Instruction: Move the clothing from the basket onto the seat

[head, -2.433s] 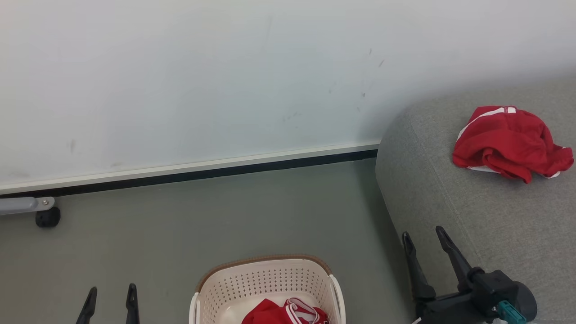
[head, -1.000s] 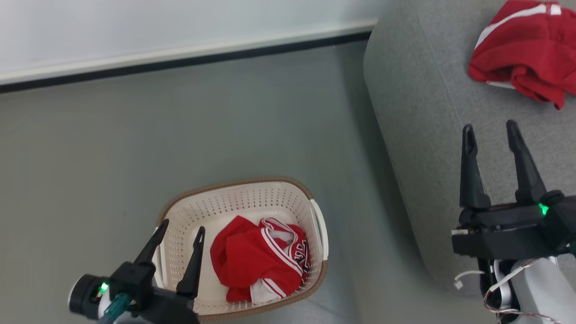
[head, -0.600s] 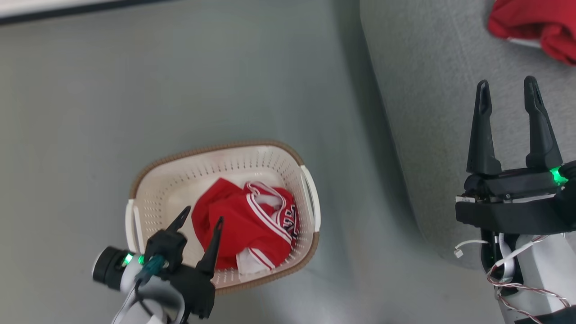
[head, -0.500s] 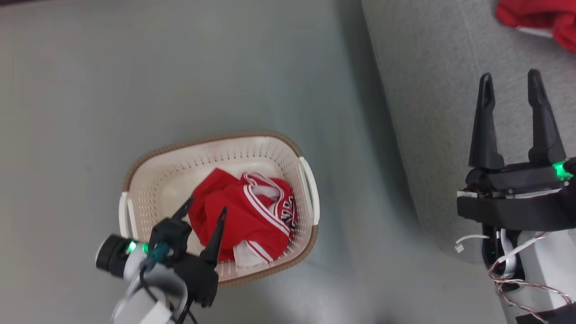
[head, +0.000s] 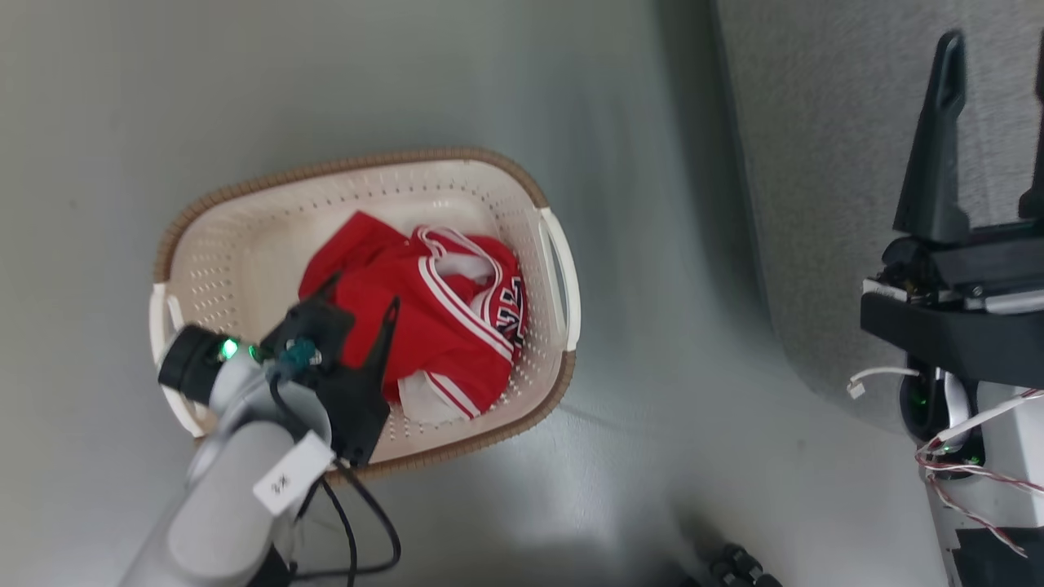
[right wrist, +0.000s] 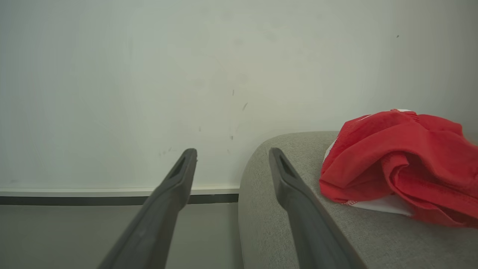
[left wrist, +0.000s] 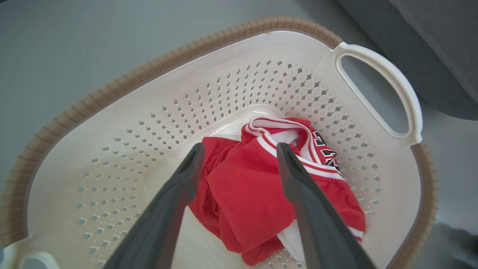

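The left gripper (head: 363, 293) has its two dark fingers spread apart with nothing between them, reaching into the basket (head: 351, 163) from its near left side. A green light glows at the wrist, and a black cable loops below the pale forearm. In the left wrist view the left gripper (left wrist: 239, 147) frames the crumpled jersey (left wrist: 242, 194) — one fingertip over the cloth's left edge, the other beside the striped collar — but I cannot tell whether the tips touch the fabric.

The jersey (head: 440, 318) lies bunched on the basket's bottom, towards the right end and the near wall. Its dark, white-edged lettering (head: 510, 306) is turned to the right-hand handle (head: 563, 269). White stripe trim runs across the heap, and a white patch shows at its near edge.

The basket (left wrist: 112, 89) stands on the grey floor (head: 326, 73), brown rim all round. Its right end is near the side of the seat (head: 816, 163) but apart from it.

The right gripper (head: 997, 49) is likewise parted and empty, held over the seat near its left edge. In the right wrist view the right gripper (right wrist: 232, 152) points at the pale wall (right wrist: 149, 74) and the skirting (right wrist: 74, 192) at its foot. One finger crosses the floor side, the other the seat's rounded corner.

On the seat (right wrist: 373, 239), right of that finger and well clear of it, a red garment (right wrist: 396, 164) lies in a loose heap close to the wall, with white cloth showing beneath it.
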Controlling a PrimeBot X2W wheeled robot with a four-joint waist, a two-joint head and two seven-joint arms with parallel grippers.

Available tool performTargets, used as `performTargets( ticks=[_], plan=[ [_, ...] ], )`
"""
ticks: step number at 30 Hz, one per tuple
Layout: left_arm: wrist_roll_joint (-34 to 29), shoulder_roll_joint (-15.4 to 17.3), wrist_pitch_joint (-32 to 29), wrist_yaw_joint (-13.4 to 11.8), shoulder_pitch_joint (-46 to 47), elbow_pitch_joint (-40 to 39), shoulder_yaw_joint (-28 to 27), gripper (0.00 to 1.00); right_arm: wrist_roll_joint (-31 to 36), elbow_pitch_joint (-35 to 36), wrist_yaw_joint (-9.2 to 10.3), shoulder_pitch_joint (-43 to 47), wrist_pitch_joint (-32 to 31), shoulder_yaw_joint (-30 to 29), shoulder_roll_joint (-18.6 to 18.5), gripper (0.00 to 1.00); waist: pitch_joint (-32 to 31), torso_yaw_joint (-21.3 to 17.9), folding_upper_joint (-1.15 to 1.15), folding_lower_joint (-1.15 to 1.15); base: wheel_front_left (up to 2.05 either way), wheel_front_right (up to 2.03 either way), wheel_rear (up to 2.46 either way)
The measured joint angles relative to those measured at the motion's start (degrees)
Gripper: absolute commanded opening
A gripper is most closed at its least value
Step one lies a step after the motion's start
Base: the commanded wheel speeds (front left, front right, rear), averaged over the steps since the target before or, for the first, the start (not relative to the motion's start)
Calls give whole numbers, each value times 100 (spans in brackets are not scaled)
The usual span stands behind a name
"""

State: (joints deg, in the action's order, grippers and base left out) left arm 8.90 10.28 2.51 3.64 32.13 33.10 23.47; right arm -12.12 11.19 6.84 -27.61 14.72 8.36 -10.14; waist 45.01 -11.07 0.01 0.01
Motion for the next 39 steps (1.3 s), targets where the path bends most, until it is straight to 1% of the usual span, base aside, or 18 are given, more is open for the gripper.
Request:
performTargets(
  ticks=[5, 13, 16, 25, 30, 34, 35, 36, 38, 39],
  plan=[
    [-52, 0, -48, 41, 397, 324, 8, 100, 74, 130, 5, -248, 1, -12, 33, 100, 421, -30, 0, 0, 0, 0, 0],
    [-52, -31, -35, 48, 659, 821, 14, 100, 129, 109, 5, -357, 1, -34, 63, 100, 898, -84, 0, 1, 0, 0, 0],
    [-52, -23, 15, 93, 734, 992, 10, 100, 157, 108, 5, -357, 1, -26, 89, 100, 978, -103, 0, 0, 0, 0, 0],
    [-60, 127, 63, 87, 1081, 1393, -98, 100, 176, 109, 3, -358, 1, 54, 202, 100, 1106, -206, -1, -1, 0, 0, 0],
    [-59, 114, 70, 83, 1232, 1526, -124, 100, 177, 108, -5, -358, 1, 44, 207, 100, 1178, -259, -1, -1, 0, 0, 0],
    [-41, 35, 113, 91, 1316, 1693, -129, 100, 193, 84, -14, -357, 1, 33, 214, 100, 1224, -300, -1, 0, 0, 0, 0],
    [-41, 23, 114, 92, 1334, 1713, -126, 69, 193, 84, -15, -357, 1, 33, 223, 100, 1230, -305, -1, -1, 0, 0, 0],
    [-41, 15, 114, 97, 1352, 1753, -120, 42, 196, 81, -25, -357, 1, 33, 233, 100, 1236, -310, -1, -1, 0, 0, 0],
    [-41, 10, 148, 110, 1360, 1857, -86, 0, 201, 58, -27, -357, 1, 29, 248, 100, 1251, -320, -1, -1, 0, 0, 0],
    [-41, 2, 185, 151, 1361, 1866, -68, 0, 202, 38, -29, -358, 1, 24, 254, 100, 1252, -321, -1, -1, 0, 0, 0]
  ],
)
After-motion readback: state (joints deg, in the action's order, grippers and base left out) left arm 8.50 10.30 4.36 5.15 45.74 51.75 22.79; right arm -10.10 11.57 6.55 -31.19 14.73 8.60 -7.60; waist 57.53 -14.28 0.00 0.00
